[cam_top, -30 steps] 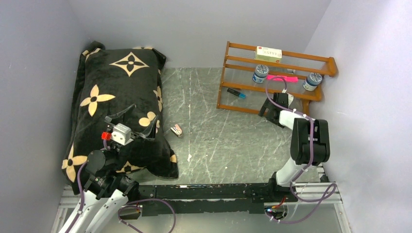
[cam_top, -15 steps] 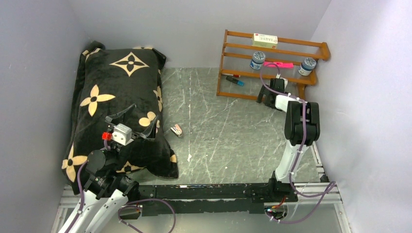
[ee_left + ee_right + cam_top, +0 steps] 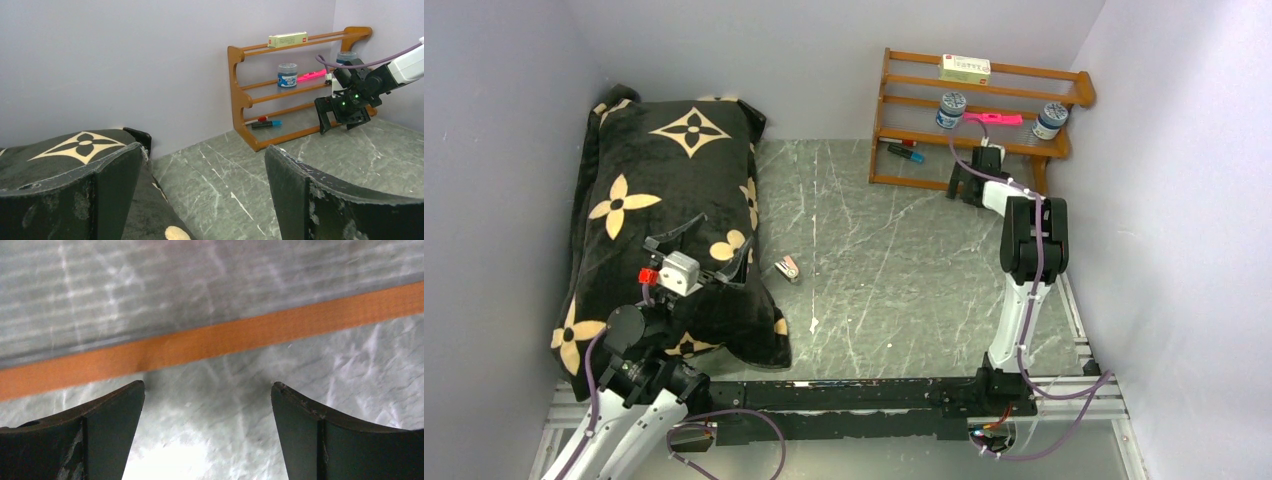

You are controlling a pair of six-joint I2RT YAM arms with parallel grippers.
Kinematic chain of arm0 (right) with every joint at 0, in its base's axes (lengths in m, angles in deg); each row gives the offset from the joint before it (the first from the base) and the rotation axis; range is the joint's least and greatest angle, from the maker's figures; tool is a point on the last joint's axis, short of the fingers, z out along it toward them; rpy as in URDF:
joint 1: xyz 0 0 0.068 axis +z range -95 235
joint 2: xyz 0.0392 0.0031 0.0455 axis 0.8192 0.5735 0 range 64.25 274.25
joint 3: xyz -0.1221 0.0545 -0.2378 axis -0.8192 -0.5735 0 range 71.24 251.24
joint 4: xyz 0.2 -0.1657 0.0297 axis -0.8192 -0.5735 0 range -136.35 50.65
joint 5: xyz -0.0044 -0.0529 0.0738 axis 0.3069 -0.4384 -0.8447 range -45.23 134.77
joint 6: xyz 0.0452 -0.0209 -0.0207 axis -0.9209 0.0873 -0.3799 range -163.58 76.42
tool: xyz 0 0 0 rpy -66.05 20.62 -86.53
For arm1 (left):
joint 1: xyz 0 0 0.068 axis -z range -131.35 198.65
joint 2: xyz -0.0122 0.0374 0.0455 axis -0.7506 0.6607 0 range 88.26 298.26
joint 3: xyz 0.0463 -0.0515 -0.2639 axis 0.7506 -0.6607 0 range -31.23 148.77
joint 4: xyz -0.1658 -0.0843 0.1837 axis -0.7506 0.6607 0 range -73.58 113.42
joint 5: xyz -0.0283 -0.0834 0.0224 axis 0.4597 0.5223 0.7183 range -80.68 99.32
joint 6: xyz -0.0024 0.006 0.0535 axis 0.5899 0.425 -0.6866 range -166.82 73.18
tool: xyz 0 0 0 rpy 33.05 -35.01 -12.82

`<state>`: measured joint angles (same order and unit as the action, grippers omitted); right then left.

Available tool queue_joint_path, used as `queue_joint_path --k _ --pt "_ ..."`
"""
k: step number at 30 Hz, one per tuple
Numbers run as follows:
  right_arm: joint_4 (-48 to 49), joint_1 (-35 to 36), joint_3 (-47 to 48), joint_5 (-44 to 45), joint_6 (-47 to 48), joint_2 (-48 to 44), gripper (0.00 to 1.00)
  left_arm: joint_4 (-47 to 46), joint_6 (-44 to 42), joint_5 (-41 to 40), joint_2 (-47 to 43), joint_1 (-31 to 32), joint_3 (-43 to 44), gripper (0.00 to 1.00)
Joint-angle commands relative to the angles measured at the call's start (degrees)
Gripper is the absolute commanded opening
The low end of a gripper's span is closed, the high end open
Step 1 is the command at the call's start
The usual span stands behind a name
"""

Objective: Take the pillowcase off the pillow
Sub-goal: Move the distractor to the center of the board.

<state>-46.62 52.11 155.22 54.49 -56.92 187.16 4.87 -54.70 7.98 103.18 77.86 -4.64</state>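
**Top view.** Large black plush pillowcase with tan flower and star motifs [image 3: 664, 215], lying on the grey-green marbled table [image 3: 884, 270] well to the left of the orange-brown wooden rack [image 3: 1024, 71] and pressed into the corner of the walls. Fully wraps the pillow, so no part of the pillow shows; which end is open cannot be told. Left gripper [image 3: 709, 250] poised over the middle of the pillowcase, jaws spread wide and holding nothing, probably in readiness to pinch the plush. Right gripper [image 3: 969, 183] just in front of the rack's lowest rail, jaws likewise apart and empty, well away from the pillowcase and likely of no use to the task until brought across. Small silver-and-red clip-like object [image 3: 788, 268] loose on the table between pillowcase and rack.

**Left wrist view.** Both dark fingers wide apart with nothing between them. Pillowcase low under the finger farther from the rack, a tan star motif uppermost. Rack against the far wall, carrying a cream box, blue-lidded jars, a pink item and a marker, with the right gripper just before it.

**Right wrist view.** Looks obliquely down on one orange rail of the rack, blurred. Fingers splayed over bare marbled table just beside that rail, clasping nothing. Pillowcase not visible.
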Motion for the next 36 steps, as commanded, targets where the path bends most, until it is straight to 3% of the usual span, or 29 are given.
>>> queue_joint_path --k 1,9,17,22,26,36 --pt "0.6 5.8 -6.1 -0.2 0.1 -6.1 1.0 -1.4 -0.7 -0.3 1.0 0.2 0.3 0.97" --pt "5.3 20.4 -20.6 -2.4 -0.3 -21.2 1.0 -0.5 -0.3 -2.7 2.9 0.2 1.0 0.97" --pt "13.2 39.3 -26.7 -5.7 -0.8 -26.6 1.0 1.0 0.7 -9.1 5.5 0.1 2.2 0.97" --pt "18.8 50.1 -23.1 -6.3 0.6 -20.9 1.0 2.8 1.9 -17.8 5.7 -0.2 3.3 0.97" --pt "21.1 56.1 -17.7 -2.4 3.4 -14.8 1.0 2.8 1.8 -17.9 5.0 -0.4 3.0 0.97" --pt "26.0 60.4 -12.2 3.3 10.1 -2.6 1.0 2.1 1.6 -14.2 5.0 -0.5 2.8 0.97"
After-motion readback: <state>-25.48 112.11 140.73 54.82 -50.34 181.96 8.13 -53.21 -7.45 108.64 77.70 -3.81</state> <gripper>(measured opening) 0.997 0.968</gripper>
